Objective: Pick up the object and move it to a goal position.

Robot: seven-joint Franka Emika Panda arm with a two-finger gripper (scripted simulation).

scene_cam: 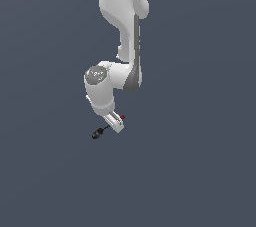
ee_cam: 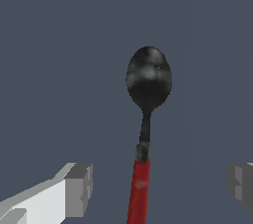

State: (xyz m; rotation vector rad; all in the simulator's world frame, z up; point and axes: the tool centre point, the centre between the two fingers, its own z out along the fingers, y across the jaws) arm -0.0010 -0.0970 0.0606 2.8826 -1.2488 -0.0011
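The object is a small spoon-like tool with a black rounded head [ee_cam: 148, 77], a thin dark shaft and a red handle [ee_cam: 140, 191]. In the exterior view its black head [scene_cam: 96, 134] sticks out from under the hand toward the exterior view's left, and the red handle tip [scene_cam: 123, 117] shows on the other side. My gripper [ee_cam: 159, 188] is open and straddles the red handle. One grey fingertip [ee_cam: 79, 188] and the other [ee_cam: 240, 184] stand well apart from the handle, touching nothing. The gripper [scene_cam: 116, 122] hangs low over the object.
A plain dark grey-blue surface [scene_cam: 200, 171] fills both views. The white arm [scene_cam: 120, 31] reaches down from the upper middle of the exterior view. No other objects show.
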